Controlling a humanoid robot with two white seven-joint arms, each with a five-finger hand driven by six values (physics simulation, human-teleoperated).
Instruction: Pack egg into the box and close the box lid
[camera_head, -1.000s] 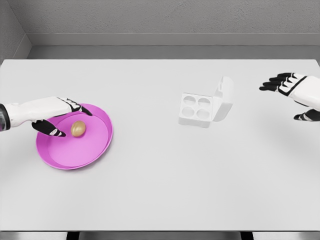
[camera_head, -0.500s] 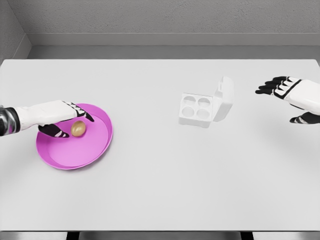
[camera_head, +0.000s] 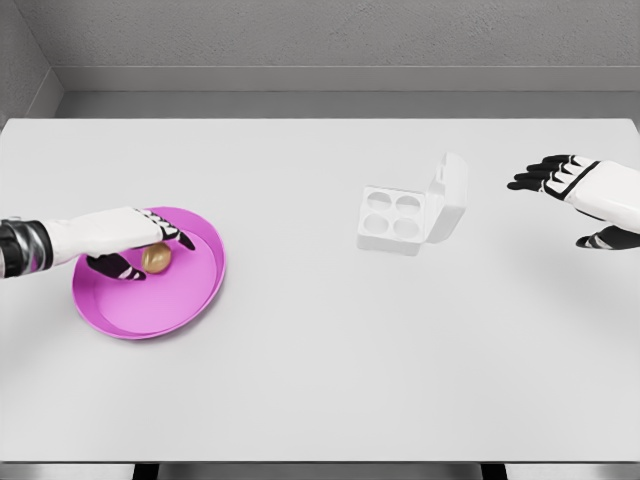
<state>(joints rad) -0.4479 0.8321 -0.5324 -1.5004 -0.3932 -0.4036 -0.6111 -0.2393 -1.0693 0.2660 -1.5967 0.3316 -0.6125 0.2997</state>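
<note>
Simulated test bench: bare white table (camera_head: 330, 380) (grey walls (camera_head: 320, 35) behind)

White table, grey room — flat, even light.
You face a pale tabletop (camera_head: 330, 380) backed by rough grey walls (camera_head: 330, 35).

I see a tan egg (camera_head: 155, 258) on a magenta plate (camera_head: 170, 305); right of the plate, a white box (camera_head: 405, 217).

Left hand (camera_head: 128, 240) cups the egg (camera_head: 155, 258) in the pink plate (camera_head: 170, 305) at frame left; open egg box (camera_head: 405, 215) sits right of centre.
</note>
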